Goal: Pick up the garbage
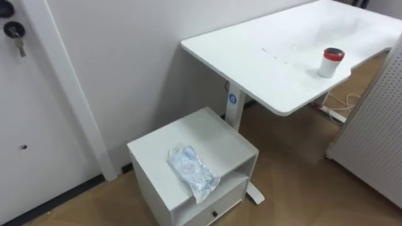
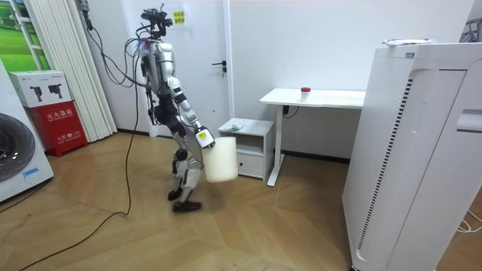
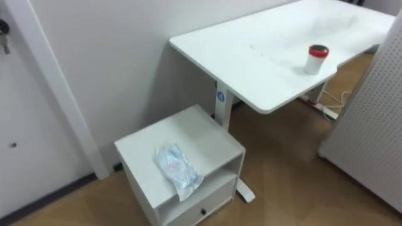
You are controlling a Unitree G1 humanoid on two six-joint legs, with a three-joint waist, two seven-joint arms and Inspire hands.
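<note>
Crumpled clear plastic bag (image 1: 191, 171) is the closest thing, so that's the garbage. It sits on top of a little white cabinet (image 1: 207, 133), right at the front edge, with one end drooping over the open shelf underneath. Below that shelf is a drawer.

Left of the cabinet is a white door (image 1: 31, 107) with keys (image 1: 16, 34) hanging in the lock. Behind and to the right is a white desk. Its tabletop (image 1: 270, 53) carries a white cup with a red lid (image 1: 331, 62), close to the near edge and toward the right end. A white perforated panel (image 1: 375, 135) stands on the wooden floor (image 1: 295, 182) at far right.

From the room view, the robot stands just short of the cabinet, facing it. Its right hand (image 2: 202, 138) is at the rim of a white bin (image 2: 220, 159), which hangs clear of the floor. The fingers are closed on the rim, holding the bin.
</note>
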